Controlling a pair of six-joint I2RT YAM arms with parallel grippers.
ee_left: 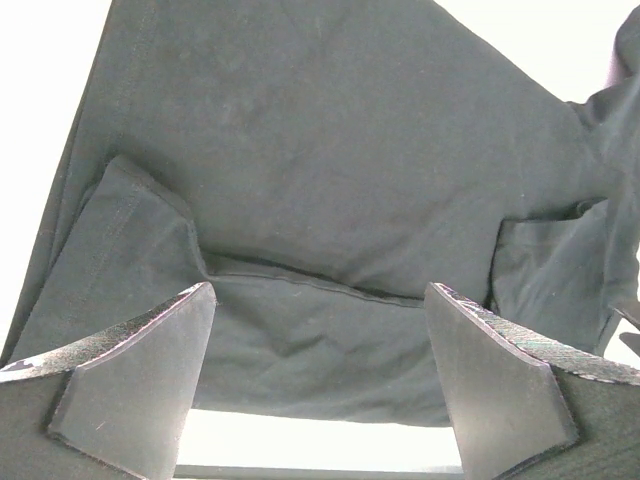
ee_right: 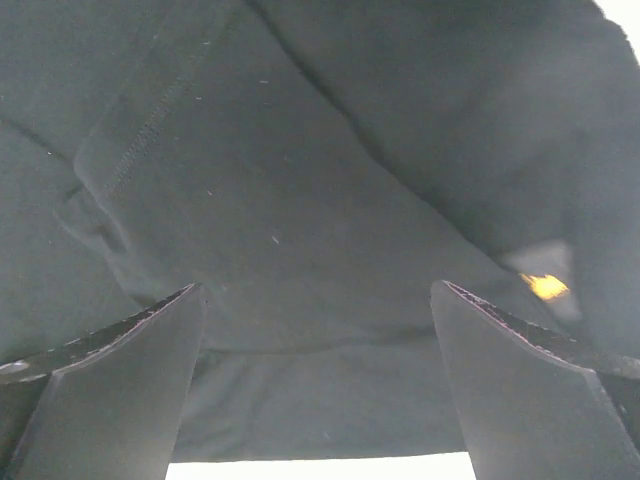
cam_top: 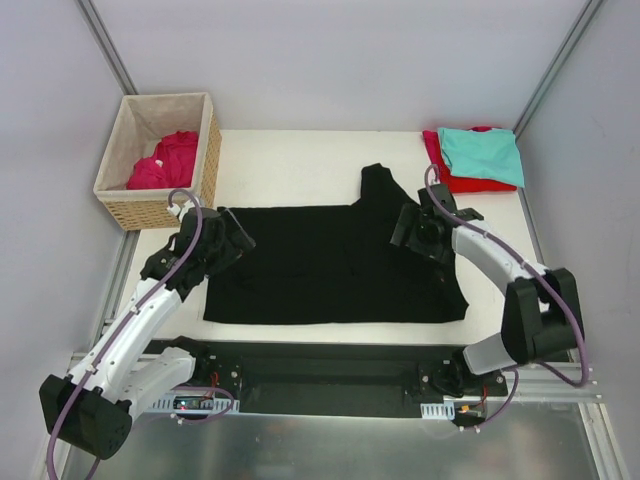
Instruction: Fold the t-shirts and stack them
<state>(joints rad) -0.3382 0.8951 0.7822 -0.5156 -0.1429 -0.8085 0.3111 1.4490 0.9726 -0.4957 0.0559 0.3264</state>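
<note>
Evidently mid-fold: left gripper (cam_top: 232, 240) at nine o'clock and right gripper (cam_top: 413, 228) at three hovered spread over the black t-shirt (cam_top: 330, 270); next, pinching edges.

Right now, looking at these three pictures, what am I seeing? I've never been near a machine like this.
You are seeing two robot arms bolted at the near edge of a white table. The big picture comes from a camera above and behind them. The other two come from small cameras on the wrists, so each shows its own pair of dark fingers from close up.

A black t-shirt is spread flat in the middle. The left gripper hovers at its left edge and the right gripper near its upper right. Both have their fingers spread open, with cloth below but nothing held.

At the back right, a teal shirt lies on a red shirt. At the back left, a wicker basket holds crimson-pink cloth.
</note>
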